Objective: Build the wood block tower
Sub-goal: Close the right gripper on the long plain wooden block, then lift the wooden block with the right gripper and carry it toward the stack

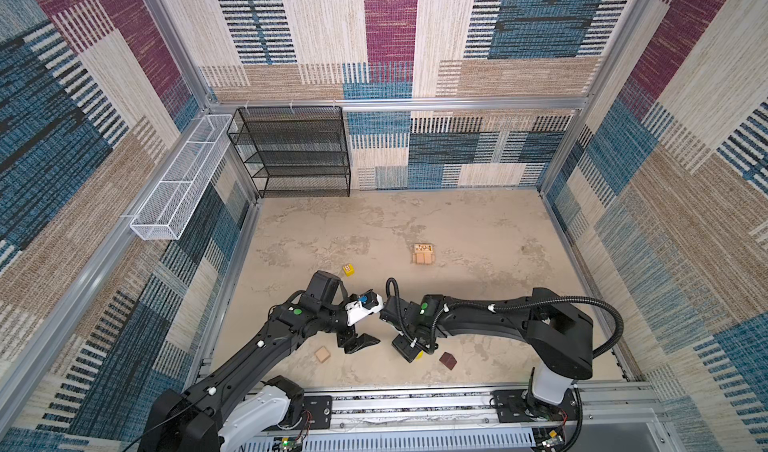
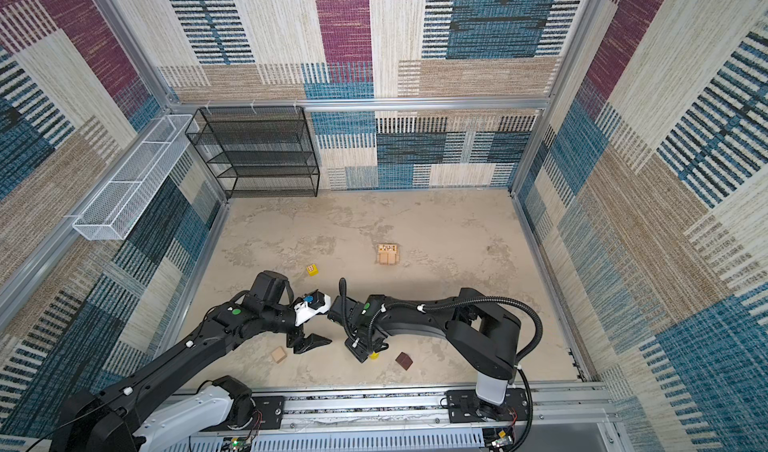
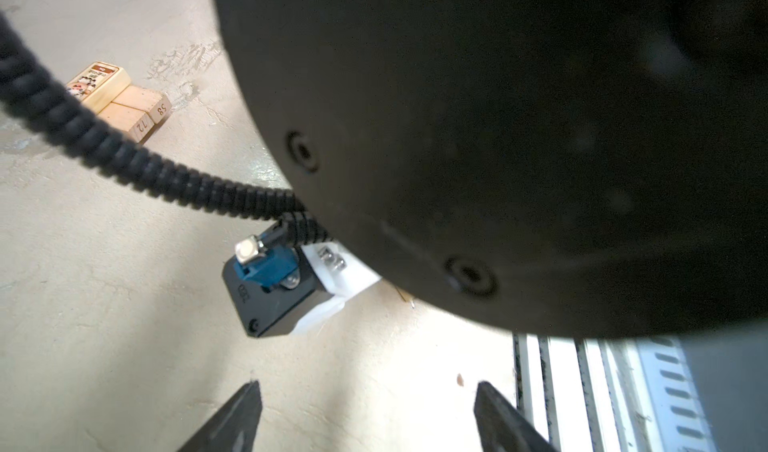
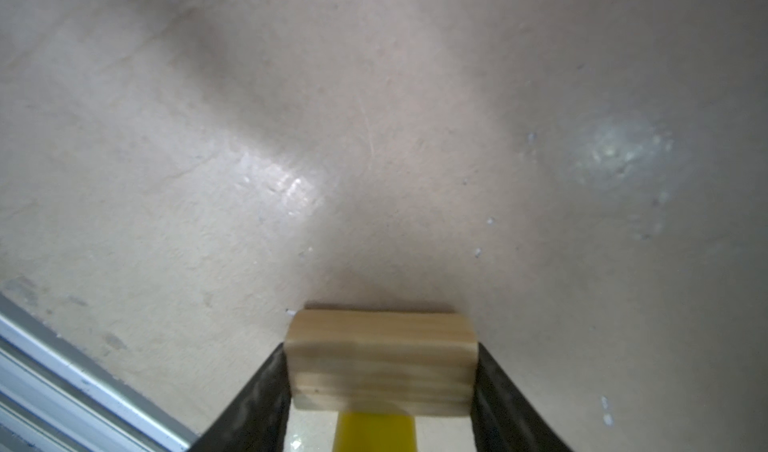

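Pinching pale wooden block (image 4: 380,371) between right gripper (image 4: 381,348) fingers, yellow piece (image 4: 376,431) against it; hovering left gripper (image 1: 358,342), spread wide, near tan cube (image 1: 322,354).

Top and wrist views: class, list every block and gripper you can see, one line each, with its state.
left gripper: open, empty.
right gripper: shut on pale block.
pale block: gripped by two opposite sides.
yellow piece: mostly hidden behind the pale block.
yellow dotted cube: loose on the table.
tan cube: loose on the table.
dark brown block: loose on the table.
planks: three lying together, untouched.
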